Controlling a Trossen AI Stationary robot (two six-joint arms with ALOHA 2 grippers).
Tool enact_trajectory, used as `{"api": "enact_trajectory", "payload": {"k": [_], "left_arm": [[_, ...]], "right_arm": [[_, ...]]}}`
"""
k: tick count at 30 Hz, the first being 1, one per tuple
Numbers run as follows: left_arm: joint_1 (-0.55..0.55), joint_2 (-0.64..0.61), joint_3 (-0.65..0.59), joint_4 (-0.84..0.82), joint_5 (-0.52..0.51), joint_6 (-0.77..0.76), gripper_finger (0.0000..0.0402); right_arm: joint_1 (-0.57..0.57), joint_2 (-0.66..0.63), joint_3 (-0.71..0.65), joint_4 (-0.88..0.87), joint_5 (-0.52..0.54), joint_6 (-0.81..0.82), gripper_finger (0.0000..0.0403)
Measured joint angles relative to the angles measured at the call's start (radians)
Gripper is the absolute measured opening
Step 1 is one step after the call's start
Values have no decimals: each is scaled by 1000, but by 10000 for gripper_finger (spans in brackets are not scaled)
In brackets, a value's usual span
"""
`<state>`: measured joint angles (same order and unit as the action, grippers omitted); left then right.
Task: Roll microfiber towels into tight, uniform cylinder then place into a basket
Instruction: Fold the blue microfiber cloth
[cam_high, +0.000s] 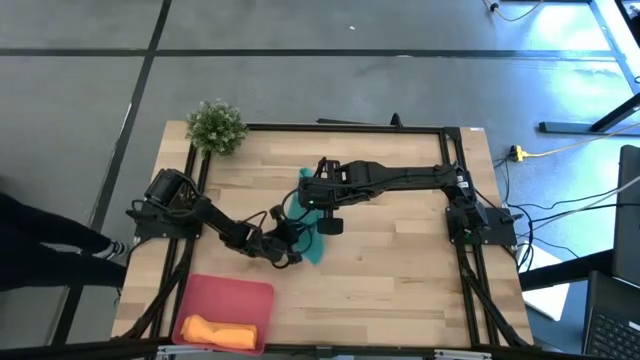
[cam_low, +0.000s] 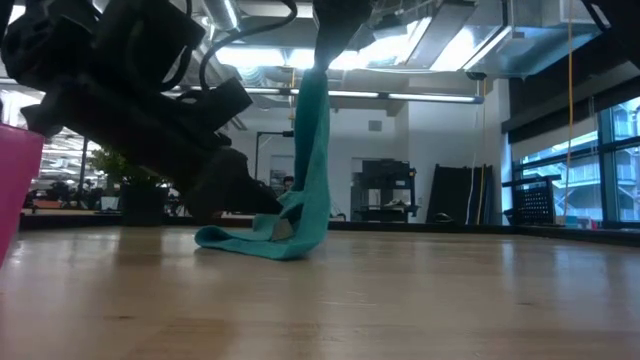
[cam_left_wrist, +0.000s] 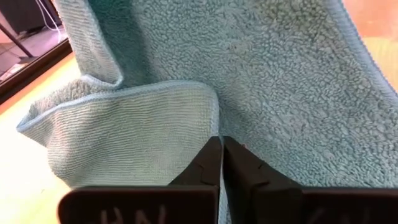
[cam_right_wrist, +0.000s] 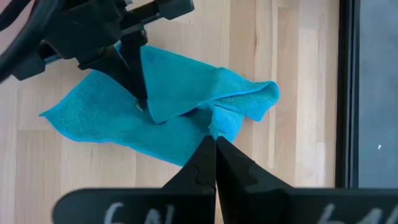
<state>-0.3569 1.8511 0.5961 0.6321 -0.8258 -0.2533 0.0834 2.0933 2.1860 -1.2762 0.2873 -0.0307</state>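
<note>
Low view: pink basket (cam_low: 18, 185) was cut off at left edge; teal towel's (cam_low: 312, 150) top was hidden behind dark arm.

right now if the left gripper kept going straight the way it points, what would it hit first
The teal towel. The left gripper has its jaws shut at a folded edge of it, and more of the cloth fills the left wrist view straight ahead. What lies behind the cloth is hidden.
</note>
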Motion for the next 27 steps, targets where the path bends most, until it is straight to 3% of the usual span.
{"api": "enact_trajectory", "payload": {"k": [10, 21, 27], "left_arm": [[18, -1, 0, 8, 86, -2, 24], [34, -1, 31, 12, 87, 23, 92], [70, 3, 31, -26, 93, 23, 100]], "right_arm": [[0, 0, 0, 0, 7, 3, 1], [0, 0, 0, 0, 7, 8, 1], [0, 0, 0, 1, 7, 27, 0]]}}
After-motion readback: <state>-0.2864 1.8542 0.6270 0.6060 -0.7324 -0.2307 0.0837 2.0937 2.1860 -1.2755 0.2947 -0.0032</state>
